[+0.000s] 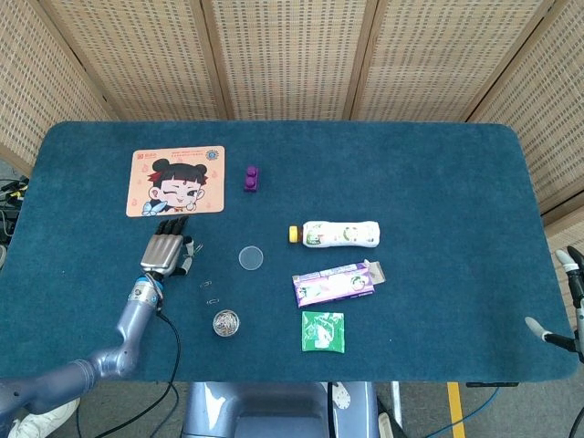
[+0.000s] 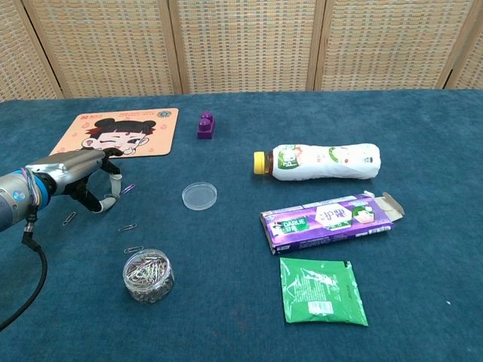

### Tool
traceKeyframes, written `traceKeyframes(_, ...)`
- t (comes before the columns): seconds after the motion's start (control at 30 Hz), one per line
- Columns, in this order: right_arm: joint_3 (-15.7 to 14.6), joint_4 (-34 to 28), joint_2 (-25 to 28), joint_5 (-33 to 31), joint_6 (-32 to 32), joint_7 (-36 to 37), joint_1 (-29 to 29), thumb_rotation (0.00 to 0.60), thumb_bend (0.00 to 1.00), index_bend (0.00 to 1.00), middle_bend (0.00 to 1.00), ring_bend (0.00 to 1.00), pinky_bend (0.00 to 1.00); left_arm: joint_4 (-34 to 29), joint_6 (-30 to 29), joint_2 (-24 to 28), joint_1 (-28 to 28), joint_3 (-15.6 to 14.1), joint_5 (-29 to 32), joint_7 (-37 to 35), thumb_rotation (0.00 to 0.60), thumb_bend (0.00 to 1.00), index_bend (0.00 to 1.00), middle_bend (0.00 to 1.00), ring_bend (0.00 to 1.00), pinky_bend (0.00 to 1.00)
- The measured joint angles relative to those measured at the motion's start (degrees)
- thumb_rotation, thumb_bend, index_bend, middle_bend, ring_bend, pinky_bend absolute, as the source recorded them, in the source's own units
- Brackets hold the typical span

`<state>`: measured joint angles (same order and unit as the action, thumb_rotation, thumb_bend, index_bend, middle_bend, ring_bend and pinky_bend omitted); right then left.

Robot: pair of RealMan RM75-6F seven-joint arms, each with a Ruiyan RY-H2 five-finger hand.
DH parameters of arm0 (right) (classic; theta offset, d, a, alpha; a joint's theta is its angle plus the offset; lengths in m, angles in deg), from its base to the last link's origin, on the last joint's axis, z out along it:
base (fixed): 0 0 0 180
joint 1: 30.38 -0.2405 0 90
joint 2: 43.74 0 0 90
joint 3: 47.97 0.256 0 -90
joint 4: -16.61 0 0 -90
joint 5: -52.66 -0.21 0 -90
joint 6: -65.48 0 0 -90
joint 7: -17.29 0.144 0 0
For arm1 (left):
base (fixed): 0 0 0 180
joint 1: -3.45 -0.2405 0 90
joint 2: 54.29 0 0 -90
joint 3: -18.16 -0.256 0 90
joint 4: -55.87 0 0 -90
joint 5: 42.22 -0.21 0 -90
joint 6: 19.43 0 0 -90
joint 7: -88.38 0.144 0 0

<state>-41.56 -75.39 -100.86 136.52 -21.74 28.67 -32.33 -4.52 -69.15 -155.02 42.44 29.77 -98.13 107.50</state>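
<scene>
My left hand (image 1: 166,251) (image 2: 75,177) hovers low over the blue table just below the cartoon mat (image 1: 176,180), fingers curled down. Its thumb and a finger pinch one end of a paper clip (image 2: 127,188), which tilts up off the cloth. Other loose paper clips (image 2: 128,227) lie beside the hand. A small clear jar of paper clips (image 2: 148,275) (image 1: 225,321) stands nearer the front edge. My right hand (image 1: 573,301) only peeks in at the right edge of the head view, off the table; its fingers are mostly cut off.
A clear round lid (image 2: 199,196) lies right of the left hand. Further right are a lying white bottle (image 2: 321,162), an opened purple carton (image 2: 332,220) and a green sachet (image 2: 321,290). A purple block (image 2: 204,125) sits beside the mat.
</scene>
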Motion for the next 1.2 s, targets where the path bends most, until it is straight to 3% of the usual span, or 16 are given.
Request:
traceKeyframes(0.77,-0.10,0.03,0.24,0.22,0.03,0.71,-0.02,0.600,0.00,0.00,0.00,0.00,0.00,-3.37,-2.02,2.07,-0.30,0.09,-0.44,1.05,0.600,0.48,0.79,0.00,0.00,0.00)
traceKeyframes(1.2,-0.21,-0.31,0.37,0.58,-0.45,0.55,0.15,0.600,0.00,0.00,0.00,0.00,0.00,-15.18,-7.26,9.12,-1.63,-0.60,-5.91,1.43,0.600,0.48,0.79,0.00,0.00,0.00)
